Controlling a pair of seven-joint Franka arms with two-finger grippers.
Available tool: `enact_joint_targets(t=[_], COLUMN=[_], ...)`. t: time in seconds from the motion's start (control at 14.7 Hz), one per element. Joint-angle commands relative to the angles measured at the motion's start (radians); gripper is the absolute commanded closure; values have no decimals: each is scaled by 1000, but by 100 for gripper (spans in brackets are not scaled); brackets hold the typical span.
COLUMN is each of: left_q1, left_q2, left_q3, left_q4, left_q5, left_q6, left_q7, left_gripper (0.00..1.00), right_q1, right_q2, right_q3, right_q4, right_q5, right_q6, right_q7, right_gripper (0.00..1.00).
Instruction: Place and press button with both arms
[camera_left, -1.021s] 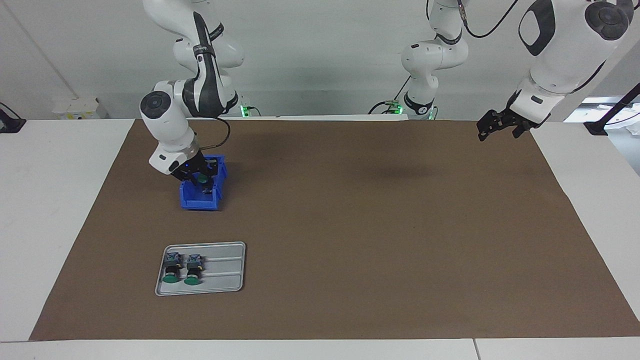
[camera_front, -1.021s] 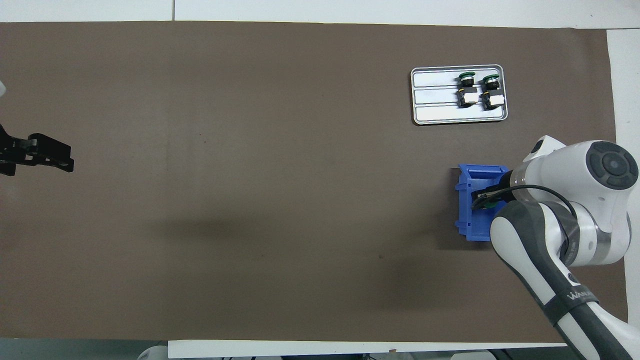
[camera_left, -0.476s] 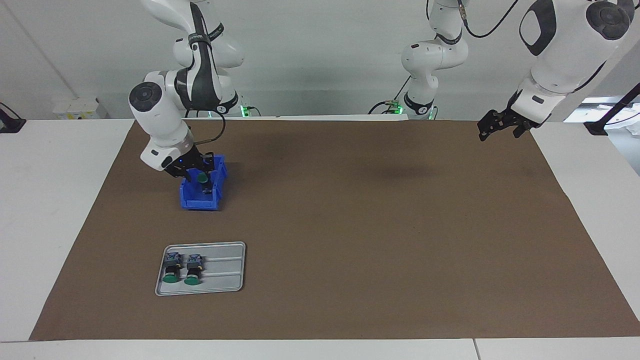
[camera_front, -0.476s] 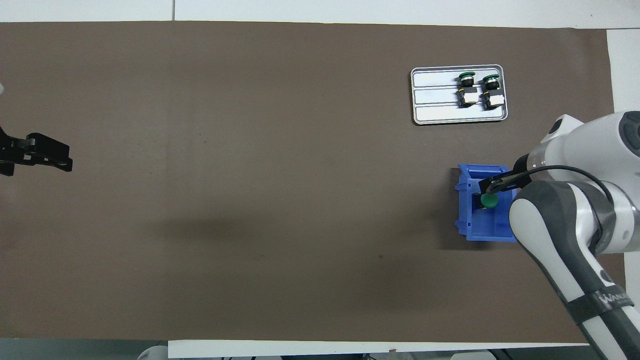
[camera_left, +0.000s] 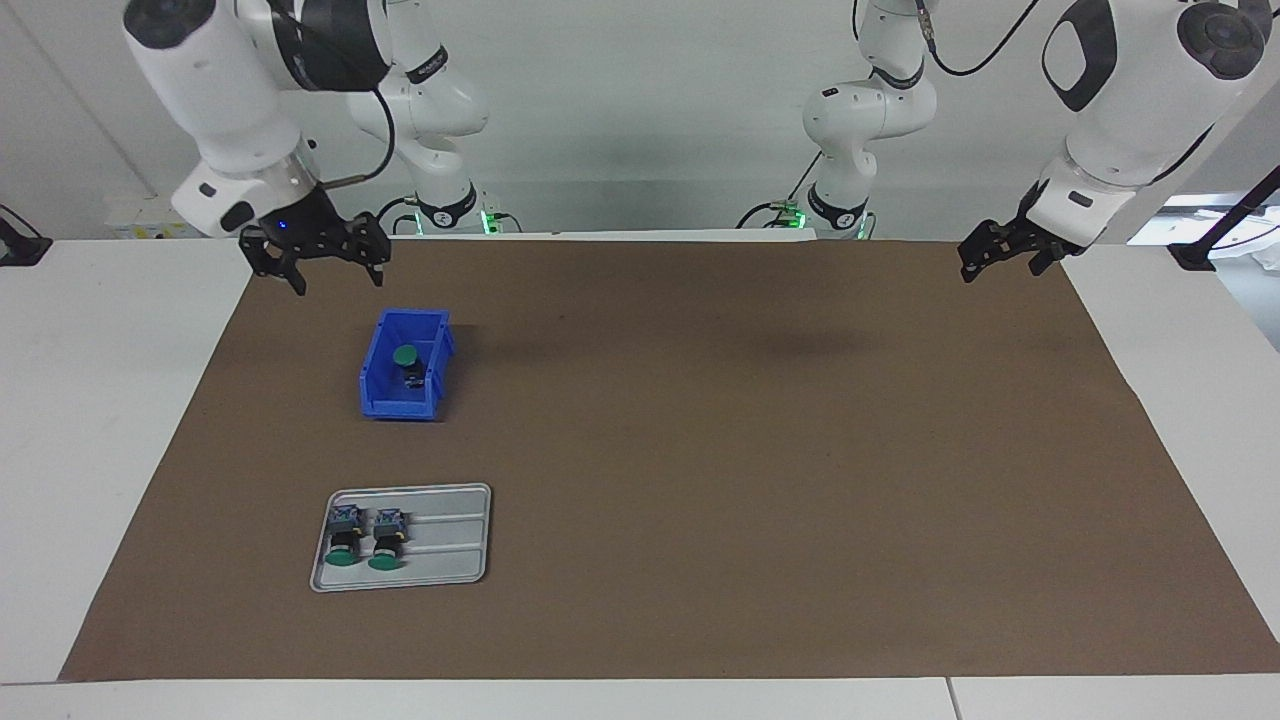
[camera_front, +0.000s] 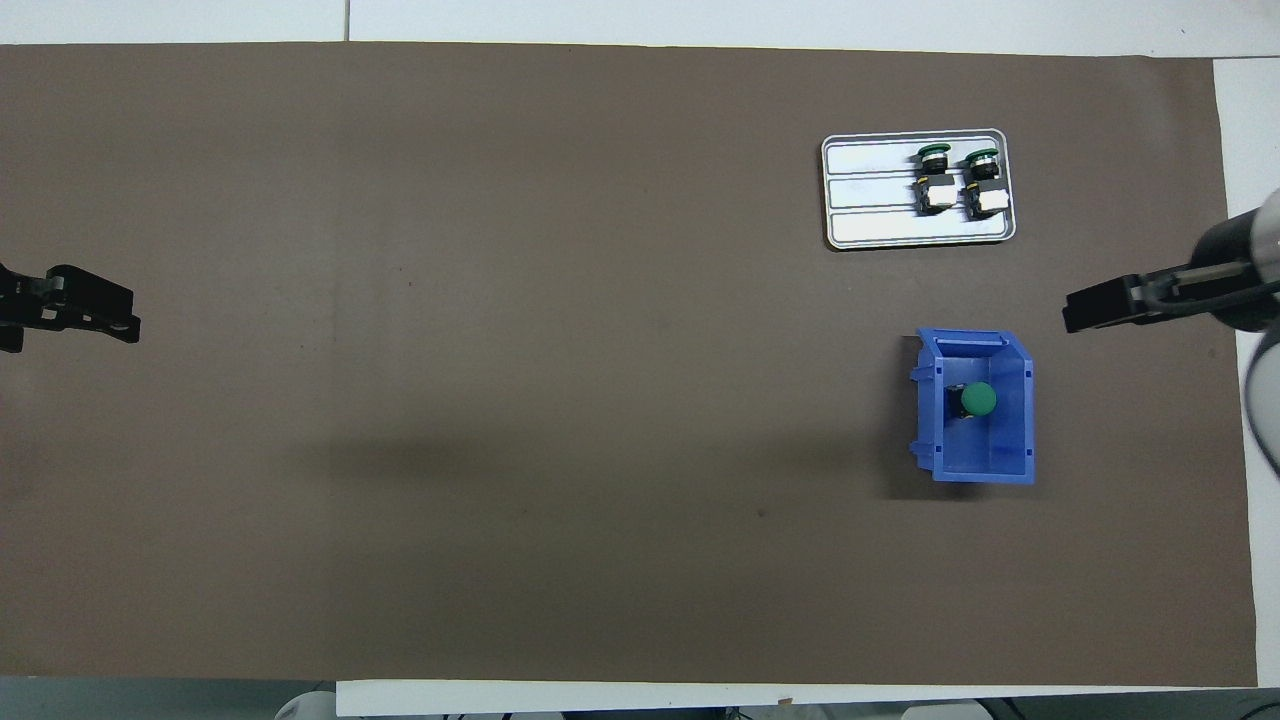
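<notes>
The button stands in the blue bin with its green cap up, so I judge the placing done. The pressing is left. Two more buttons lie on their sides in the grey tray, farther from me than the bin.

My right gripper hangs empty with fingers spread, up over the mat's edge on my right. My left gripper waits in the air over its own end of the mat, also spread and empty.

The facing view shows how high both grippers hang. The overhead view shows only their tips, but looks straight down into the bin: the button sits toward the wall nearer the left arm's end.
</notes>
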Motion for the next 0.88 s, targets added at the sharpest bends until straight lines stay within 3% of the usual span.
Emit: enact_joint_targets(t=[0.0, 0.2, 0.82], left_q1=[21, 24, 10], left_q2=[-20, -20, -20], left_q3=[5, 4, 5], left_q4=[-17, -18, -20], left_q5=[11, 11, 11], left_q6=[15, 16, 16], left_q7=[3, 5, 8], left_gripper=[0, 0, 0], right_q1=[-55, -61, -61], right_q2=[65, 82, 106], right_q3=[12, 12, 11], right_q4=[116, 166, 173], right_q5=[7, -10, -33], right_q6=[-80, -114, -120], right_q7=[25, 34, 34], right_gripper=[0, 0, 0])
